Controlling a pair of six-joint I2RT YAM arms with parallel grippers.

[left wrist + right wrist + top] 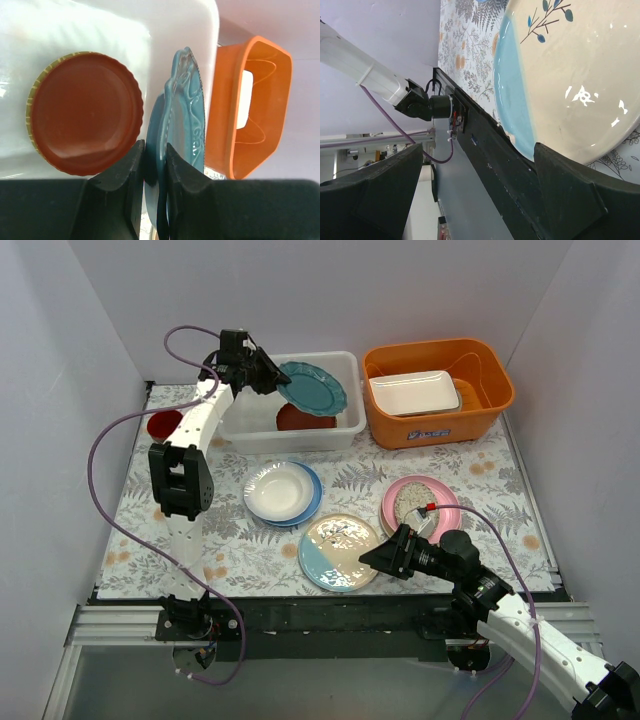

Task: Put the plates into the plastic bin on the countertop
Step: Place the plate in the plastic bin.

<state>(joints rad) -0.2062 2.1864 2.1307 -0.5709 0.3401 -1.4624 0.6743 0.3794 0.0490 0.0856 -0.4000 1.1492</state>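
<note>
The left gripper is clamped on the rim of the teal plate, held tilted over the bin, where a red plate lies. The right gripper, jaws wide apart, sits at the cream plate on the counter, possibly touching its edge.

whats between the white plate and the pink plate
Only bare fern-print cloth, as the top view shows; the cream leaf plate sits just below that stretch.
</note>
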